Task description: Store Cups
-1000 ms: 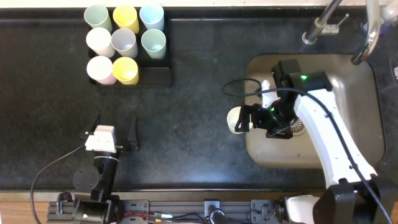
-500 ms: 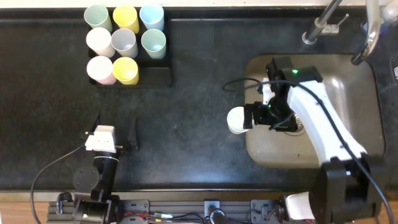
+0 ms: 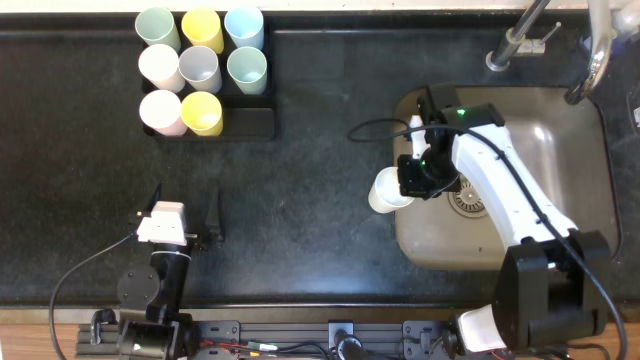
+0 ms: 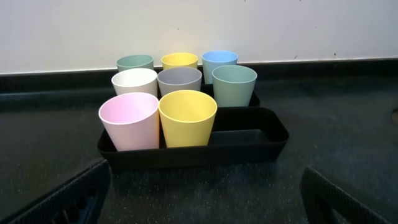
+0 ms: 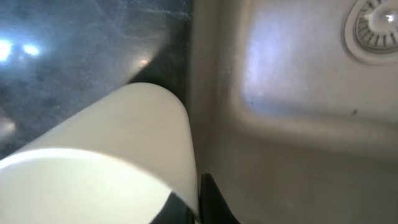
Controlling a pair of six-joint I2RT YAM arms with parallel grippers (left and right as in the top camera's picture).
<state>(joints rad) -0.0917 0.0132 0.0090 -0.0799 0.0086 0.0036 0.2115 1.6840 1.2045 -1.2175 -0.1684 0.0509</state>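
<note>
Nine cups on show here, so let's count them off. Eight stand upright in the black plastic tray [image 3: 252, 123] at the far left of the black speckled counter [image 3: 320, 120]. The back row has a pale green plastic cup [image 3: 157, 27], a yellow plastic cup [image 3: 201, 28] and a light blue plastic cup [image 3: 243, 27]. In the middle row are a white plastic cup [image 3: 160, 66], a grey plastic cup [image 3: 199, 68] and a teal plastic cup [image 3: 246, 70]. At the front, a pink plastic cup [image 3: 162, 112] and a second yellow plastic cup [image 3: 202, 113] stand side by side, with a bare slot in the tray just beside them. The ninth, a cream-white plastic cup [image 3: 384, 190], is over by the one steel sink [image 3: 560, 140]. Two arms are in play. The right gripper [image 3: 405, 186] is clenched on the cream-white plastic cup's rim, one dark finger [image 5: 211, 200] pressed against its wall. That cup sits tipped at the gripper's tip, right over the line where counter meets the sink's left rim, well apart from the tray. Whether it touches the counter I cannot tell. The sink's round drain [image 5: 376, 25] lies beyond it. The left gripper [image 3: 186, 208] hovers near its base with fingers spread wide, holding nothing, facing the tray of eight.
</note>
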